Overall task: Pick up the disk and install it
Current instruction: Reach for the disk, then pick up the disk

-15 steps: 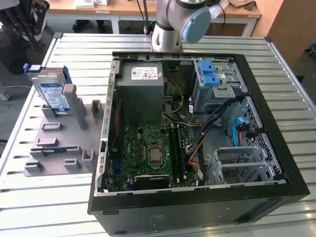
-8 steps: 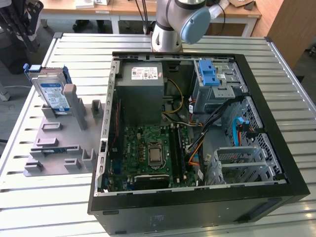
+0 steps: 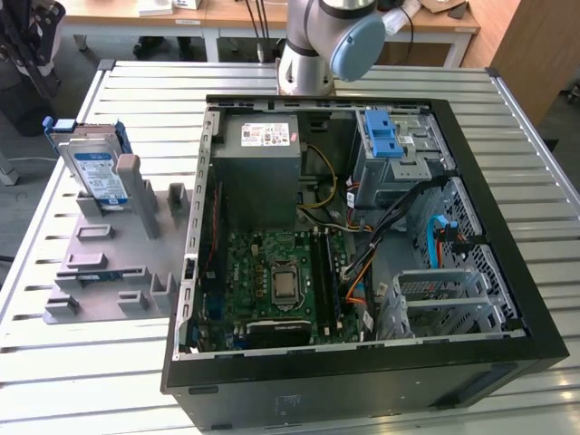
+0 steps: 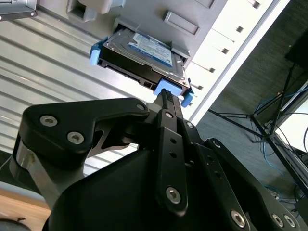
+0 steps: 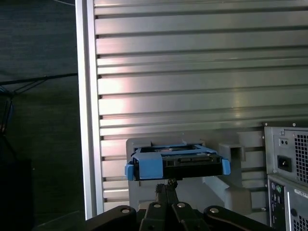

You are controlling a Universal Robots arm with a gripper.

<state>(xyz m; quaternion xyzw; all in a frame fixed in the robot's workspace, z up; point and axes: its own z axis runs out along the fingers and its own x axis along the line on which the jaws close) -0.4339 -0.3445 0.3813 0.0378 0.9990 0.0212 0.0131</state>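
The disk (image 3: 98, 172) is a silver drive with a blue-and-white label and a blue frame. It stands tilted in a grey holder plate (image 3: 109, 263) at the exterior view's left, beside the open computer case (image 3: 195, 272). In both wrist views the disk (image 4: 144, 53) (image 5: 175, 161) lies just beyond my gripper's tips. The black fingers of my gripper (image 4: 166, 96) (image 5: 167, 184) are pressed together with nothing between them. They point at the disk's blue end and stay apart from it.
Inside the case sit a grey power supply box (image 3: 263, 163), a green motherboard (image 3: 281, 272) and a grey drive cage with a blue latch (image 3: 385, 136). The case's rear panel (image 5: 288, 163) stands beside the holder. The slatted metal table (image 3: 145, 100) ends just past the holder.
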